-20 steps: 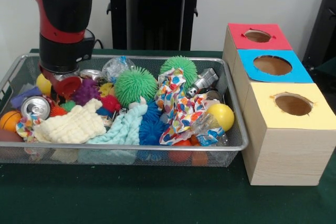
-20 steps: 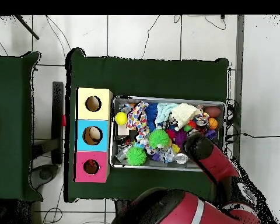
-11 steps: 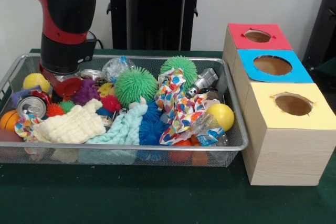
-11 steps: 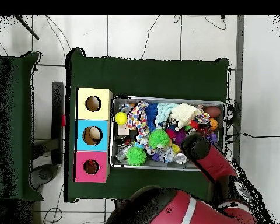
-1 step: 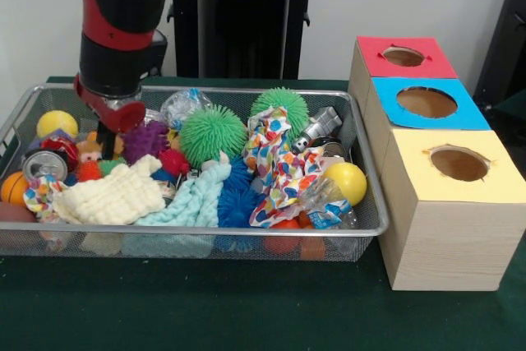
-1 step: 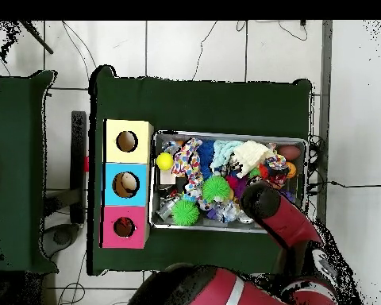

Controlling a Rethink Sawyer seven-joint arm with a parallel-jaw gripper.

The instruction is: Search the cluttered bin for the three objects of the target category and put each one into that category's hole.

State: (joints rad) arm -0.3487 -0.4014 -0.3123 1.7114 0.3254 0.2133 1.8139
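Note:
The wire bin [image 5: 362, 162] is full of mixed toys. Two green spiky balls [image 5: 212, 133] lie at its back, with a purple spiky ball [image 5: 146, 139] to their left. A yellow ball [image 5: 55, 123], a drinks can [image 5: 41, 163] and an orange ball [image 5: 12, 188] sit at the left end, and another yellow ball [image 5: 347, 180] lies at the right end. My gripper [image 5: 105, 139] hangs over the bin's left part, just left of the purple spiky ball. The arm's wrist [image 6: 261, 201] hides the gripper in the overhead view.
Three boxes with round holes stand beside the bin: red [image 5: 403, 57], blue [image 5: 427, 103], yellow [image 5: 456, 163]. A pale object lies in the blue hole [image 6: 127, 184]. A cream cloth [image 5: 111, 195], a mint cloth [image 5: 189, 203] and a patterned cloth [image 5: 279, 166] cover the bin's front.
The arm has risen and shifted right in the front view. The yellow ball and the can, once beside the gripper, now lie further left in the bin.

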